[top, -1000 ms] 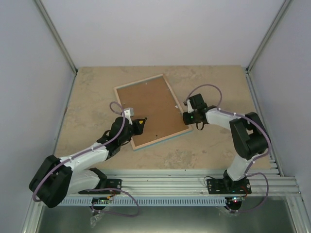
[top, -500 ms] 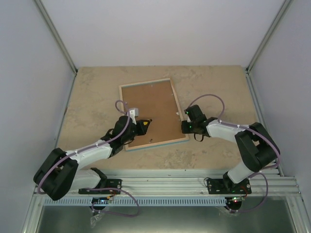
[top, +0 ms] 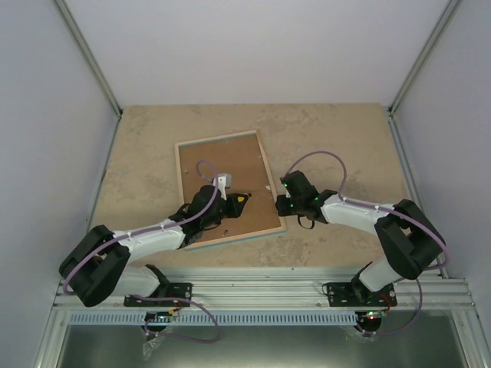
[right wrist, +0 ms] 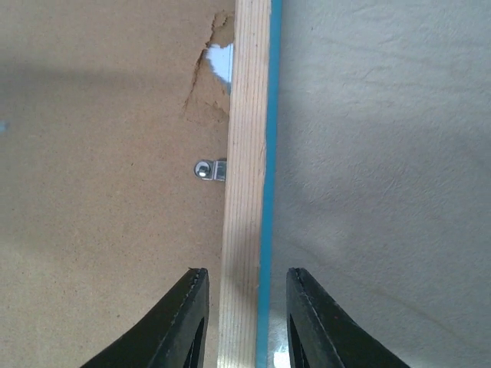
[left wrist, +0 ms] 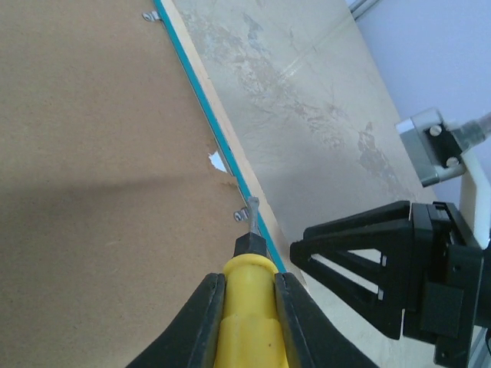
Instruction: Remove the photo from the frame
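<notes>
The frame [top: 179, 178] lies face down on the table, pale wood rim [right wrist: 245, 115] and turquoise edge [left wrist: 207, 115] showing. Its brown backing board [top: 219, 172] covers the photo, which is hidden. My left gripper [left wrist: 249, 280] is shut on a yellow screwdriver [left wrist: 249, 307] over the board's near right part. The metal tip hovers over the board, short of a small clip [left wrist: 240, 215] by the rim. My right gripper [right wrist: 247, 280] is open and straddles the right rim, one finger over the board, the other over the table, with gaps on both sides. The same clip [right wrist: 209, 169] sits just ahead.
The backing board is torn beside the rim, with a pale patch [right wrist: 219, 61] showing through. Beige tabletop [top: 337, 138] surrounds the frame. Grey walls close three sides, and a metal rail [top: 307, 285] runs along the near edge.
The frame has turned clockwise and slid toward the near left. My right gripper moved with it, but the left moved to the right. My right gripper's jaws have parted off the rim; the left still holds the screwdriver.
</notes>
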